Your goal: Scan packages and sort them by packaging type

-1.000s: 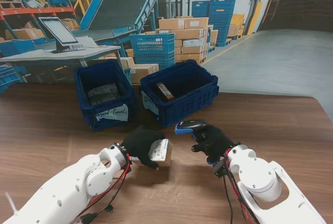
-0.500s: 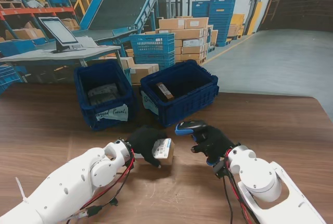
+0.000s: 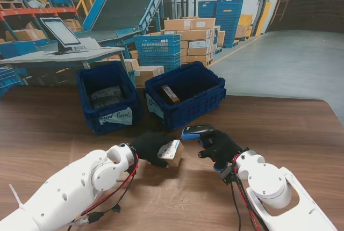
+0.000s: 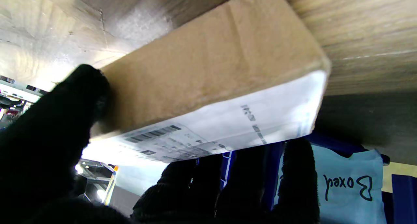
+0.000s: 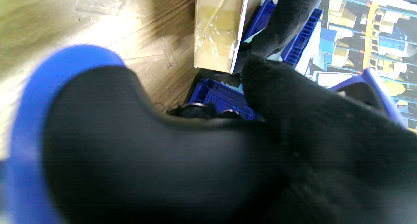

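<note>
So the wooden table (image 3: 301, 129) takes up most of the stand view, and at its far edge sit two dark blue plastic bins. The right bin (image 3: 207, 105) is the bigger one and has a small brown parcel (image 3: 170, 93) lying inside. The left bin (image 3: 91, 105) has a pale handwritten label (image 3: 115, 117) on its near wall and something flat and greyish inside that I can't make out. In the left wrist view a light blue tag (image 4: 347, 181) reads "Boxed". Behind the table there's a grey desk with a monitor (image 3: 60, 33) and stacks of cardboard cartons (image 3: 194, 40) next to blue crates.

Nothing sits between the hands and the bins, just bare wood.

The cardboard box (image 3: 173, 151) is near me, about mid-table, a little in front of the gap between the two bins. It's plain brown with a white shipping label (image 4: 228, 126) on one face, barcode visible, and it looks tilted with the label side turned up and toward the bins. The left hand (image 3: 151, 146), black-gloved, is wrapped around it, thumb on one side and fingers (image 4: 298, 172) over the label edge.

The right hand (image 3: 219, 146) grips a blue and black handheld scanner (image 3: 194, 130), its head pointing at the box and just beside it, not touching.
</note>
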You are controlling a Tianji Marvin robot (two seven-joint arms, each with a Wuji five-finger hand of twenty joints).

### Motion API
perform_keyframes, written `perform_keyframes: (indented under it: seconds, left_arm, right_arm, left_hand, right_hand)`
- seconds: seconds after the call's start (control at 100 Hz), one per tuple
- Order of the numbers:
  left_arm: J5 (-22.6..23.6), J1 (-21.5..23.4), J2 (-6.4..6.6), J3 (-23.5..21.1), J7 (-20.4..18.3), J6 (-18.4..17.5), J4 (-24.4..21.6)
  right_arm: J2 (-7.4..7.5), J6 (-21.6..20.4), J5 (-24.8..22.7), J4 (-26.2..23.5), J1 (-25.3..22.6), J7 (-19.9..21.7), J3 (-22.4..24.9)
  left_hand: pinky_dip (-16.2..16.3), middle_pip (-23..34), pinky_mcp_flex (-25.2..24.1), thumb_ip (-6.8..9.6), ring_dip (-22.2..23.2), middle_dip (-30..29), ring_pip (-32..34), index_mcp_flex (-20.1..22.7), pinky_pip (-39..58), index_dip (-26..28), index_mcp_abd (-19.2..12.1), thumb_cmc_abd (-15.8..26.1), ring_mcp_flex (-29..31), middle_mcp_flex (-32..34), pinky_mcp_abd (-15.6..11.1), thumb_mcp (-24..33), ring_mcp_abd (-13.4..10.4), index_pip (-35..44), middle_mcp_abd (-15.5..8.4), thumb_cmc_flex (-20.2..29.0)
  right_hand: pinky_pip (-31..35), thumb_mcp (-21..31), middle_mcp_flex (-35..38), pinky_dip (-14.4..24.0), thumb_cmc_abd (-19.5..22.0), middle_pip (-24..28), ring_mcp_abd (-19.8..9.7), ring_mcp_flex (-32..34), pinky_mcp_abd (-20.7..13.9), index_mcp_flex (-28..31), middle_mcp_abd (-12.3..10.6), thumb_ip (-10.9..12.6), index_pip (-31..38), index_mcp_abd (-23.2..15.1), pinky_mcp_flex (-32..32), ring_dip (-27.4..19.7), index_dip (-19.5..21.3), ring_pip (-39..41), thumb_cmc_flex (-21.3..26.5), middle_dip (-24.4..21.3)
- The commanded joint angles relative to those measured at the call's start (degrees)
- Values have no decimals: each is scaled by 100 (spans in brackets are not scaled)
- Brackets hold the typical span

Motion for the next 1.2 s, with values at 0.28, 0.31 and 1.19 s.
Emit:
perform_keyframes:
  seconds: [0.28, 0.31, 1.19]
  left_arm:
    - [58, 124, 139, -68, -684, -43, -485]
    - [36, 125, 156, -71, -792, -61, -530]
    - [-222, 1530, -13, -1635, 174, 11, -1466]
  right_arm:
    - [-11, 26, -37, -154, -105, 97, 57]
    - [-11, 27, -43, -157, -105, 93, 57]
    - [50, 602, -884, -647, -126, 87, -15]
  left_hand:
    - [-425, -935, -588, 263, -874, -757, -691, -605, -1153, -530, 379, 751, -1392, -1343, 90, -156, 450, -1209, 598, -240]
    - [-485, -1013, -627, 260, -939, -808, -744, -664, -1280, -532, 372, 793, -1498, -1411, 85, -225, 458, -1235, 623, -249]
    - [-670, -809, -442, 298, -1118, -752, -644, 249, -1625, -384, -185, 1115, -1265, -754, -7, -456, 216, -872, 242, -273]
  right_hand:
    - [98, 70, 2, 44, 249, 33, -111, 91, -9, 339, 143, 34, 372, -256, 0, 115, 288, 300, 438, 42]
    - [98, 73, 3, 44, 253, 34, -119, 90, -10, 339, 149, 35, 371, -256, 0, 115, 288, 298, 440, 42]
    - [96, 77, 9, 39, 246, 27, -128, 96, -23, 338, 122, 33, 369, -254, 13, 110, 290, 292, 417, 44]
